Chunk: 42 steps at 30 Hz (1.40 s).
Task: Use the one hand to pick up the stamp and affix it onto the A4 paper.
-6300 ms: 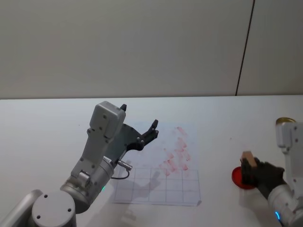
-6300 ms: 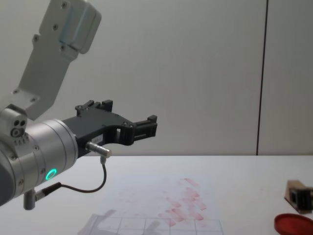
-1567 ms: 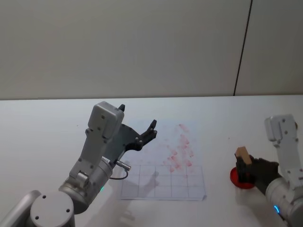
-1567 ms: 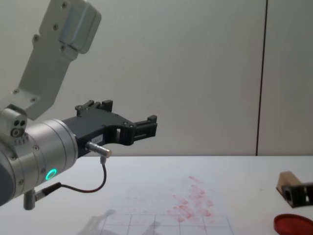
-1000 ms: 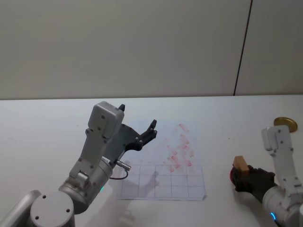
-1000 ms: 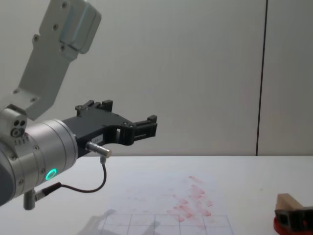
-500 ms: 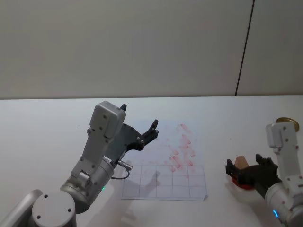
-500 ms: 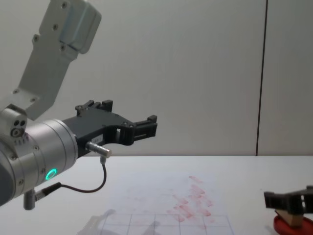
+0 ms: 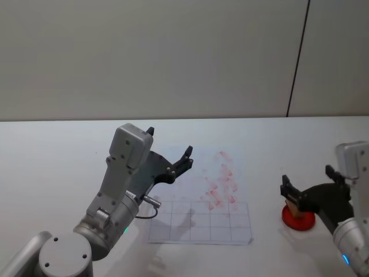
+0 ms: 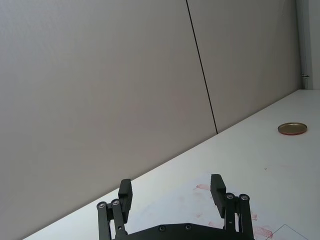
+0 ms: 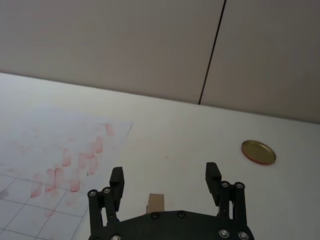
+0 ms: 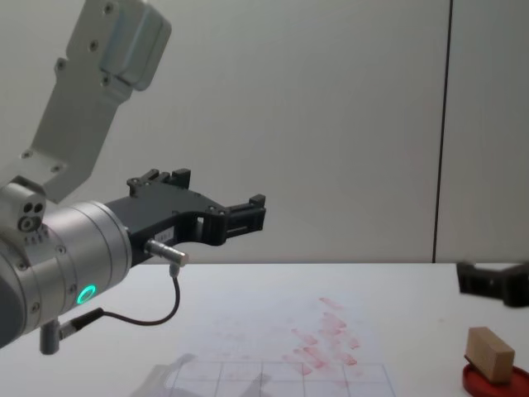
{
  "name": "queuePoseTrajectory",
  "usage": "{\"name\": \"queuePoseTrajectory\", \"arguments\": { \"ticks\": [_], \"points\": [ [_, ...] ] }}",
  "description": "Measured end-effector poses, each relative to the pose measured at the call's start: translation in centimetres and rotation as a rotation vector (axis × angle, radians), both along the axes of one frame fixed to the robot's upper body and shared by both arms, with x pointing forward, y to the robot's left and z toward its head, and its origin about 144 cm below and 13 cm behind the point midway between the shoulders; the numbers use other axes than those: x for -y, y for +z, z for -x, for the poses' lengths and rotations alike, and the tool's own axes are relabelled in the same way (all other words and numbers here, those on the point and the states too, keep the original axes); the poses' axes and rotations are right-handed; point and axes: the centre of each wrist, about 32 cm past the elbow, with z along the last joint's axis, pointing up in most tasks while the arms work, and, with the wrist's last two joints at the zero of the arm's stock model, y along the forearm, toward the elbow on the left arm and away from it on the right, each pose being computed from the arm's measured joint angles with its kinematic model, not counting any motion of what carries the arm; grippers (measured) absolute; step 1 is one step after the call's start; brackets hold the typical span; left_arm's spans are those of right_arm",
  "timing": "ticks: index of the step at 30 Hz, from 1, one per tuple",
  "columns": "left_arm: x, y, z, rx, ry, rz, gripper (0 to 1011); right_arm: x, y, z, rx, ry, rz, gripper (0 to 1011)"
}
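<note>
The right gripper (image 9: 307, 183) hangs with its fingers spread wide and empty above the stamp (image 12: 488, 354), clear of it. The stamp rests tilted on the red dish (image 12: 496, 382), at about four o'clock from the paper (image 9: 202, 199) on the white table (image 9: 57, 156). In the head view a gripper finger covers most of the stamp, and in the right wrist view only its top end (image 11: 156, 202) shows. The left gripper (image 9: 170, 151) is raised at the paper's nine o'clock edge, fingers open, holding nothing. A brass lid (image 11: 258, 152) lies well apart.
</note>
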Motion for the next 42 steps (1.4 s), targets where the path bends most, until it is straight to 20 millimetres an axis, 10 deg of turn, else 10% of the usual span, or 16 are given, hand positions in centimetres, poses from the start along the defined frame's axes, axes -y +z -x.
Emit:
{"name": "queuePoseTrajectory", "arguments": {
  "ticks": [42],
  "points": [
    [0.0, 0.0, 0.0, 0.000, 0.000, 0.000, 993, 0.1, 1.7, 3.4, 0.216, -0.021, 0.066, 1001]
  ]
}}
